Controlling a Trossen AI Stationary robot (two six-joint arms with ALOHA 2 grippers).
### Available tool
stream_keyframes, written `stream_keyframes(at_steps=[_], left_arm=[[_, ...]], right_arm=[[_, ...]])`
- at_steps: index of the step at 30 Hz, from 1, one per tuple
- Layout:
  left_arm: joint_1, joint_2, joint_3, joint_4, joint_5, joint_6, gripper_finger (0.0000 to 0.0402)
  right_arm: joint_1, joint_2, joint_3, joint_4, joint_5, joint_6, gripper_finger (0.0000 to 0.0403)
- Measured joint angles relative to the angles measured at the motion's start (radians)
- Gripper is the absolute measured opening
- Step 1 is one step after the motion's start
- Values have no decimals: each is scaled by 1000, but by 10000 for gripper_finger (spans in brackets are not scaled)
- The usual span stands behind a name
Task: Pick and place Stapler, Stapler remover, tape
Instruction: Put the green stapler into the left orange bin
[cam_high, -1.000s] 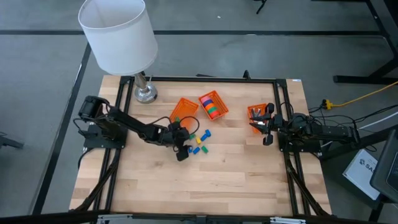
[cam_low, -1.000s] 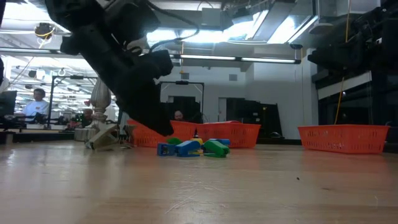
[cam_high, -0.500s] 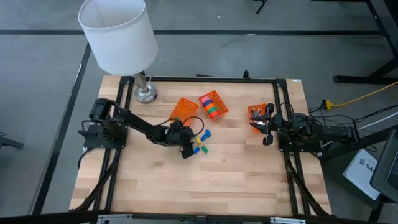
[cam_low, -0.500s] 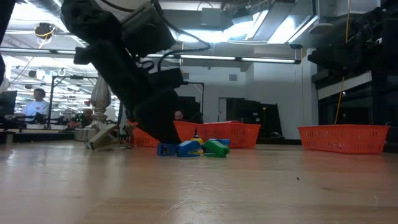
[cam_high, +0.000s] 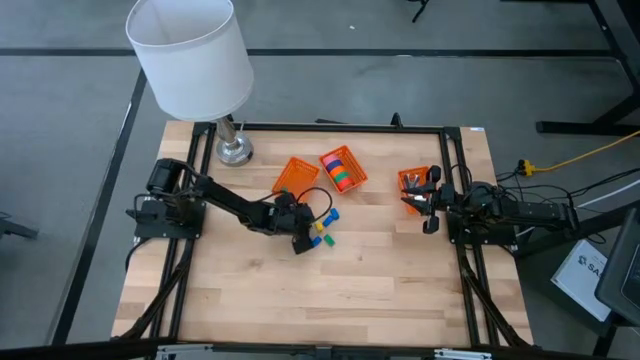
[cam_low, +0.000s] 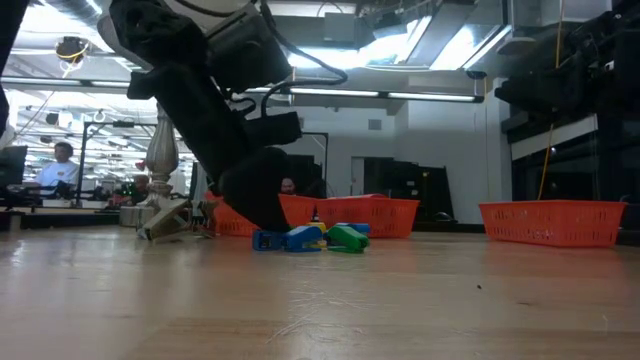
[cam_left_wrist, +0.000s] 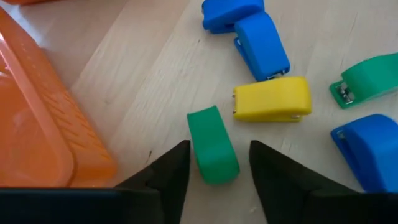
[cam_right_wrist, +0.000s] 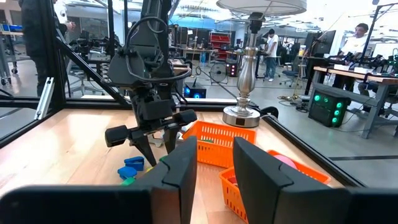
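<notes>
Left claw (cam_left_wrist: 214, 163) closing, straddling green stapler (cam_left_wrist: 212, 145) on table; fingers not touching it.

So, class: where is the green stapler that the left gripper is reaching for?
In the left wrist view, the green stapler lies on the table between the left gripper's fingers, beside the yellow stapler and near an orange basket.

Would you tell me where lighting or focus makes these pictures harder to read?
Low view: bright ceiling lights behind leave the left arm a dark silhouette. Left wrist view: the green stapler is sharp, the orange basket beside it softer. High view: evenly lit.
</notes>
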Motion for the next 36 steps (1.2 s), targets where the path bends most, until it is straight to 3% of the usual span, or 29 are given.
stream_keyframes(at_steps=[8,16,28,36], left_arm=[[1,0,0,0,8,33,69],[40,-43,0,-6,-26,91,72],[121,-257,1,71,-45,199,70],[172,-341,0,51,-161,245,71]], right_arm=[[0,0,0,0,0,0,108],[0,0,0,0,0,0,108],[0,0,0,0,0,0,108],[0,0,0,0,0,0,108]])
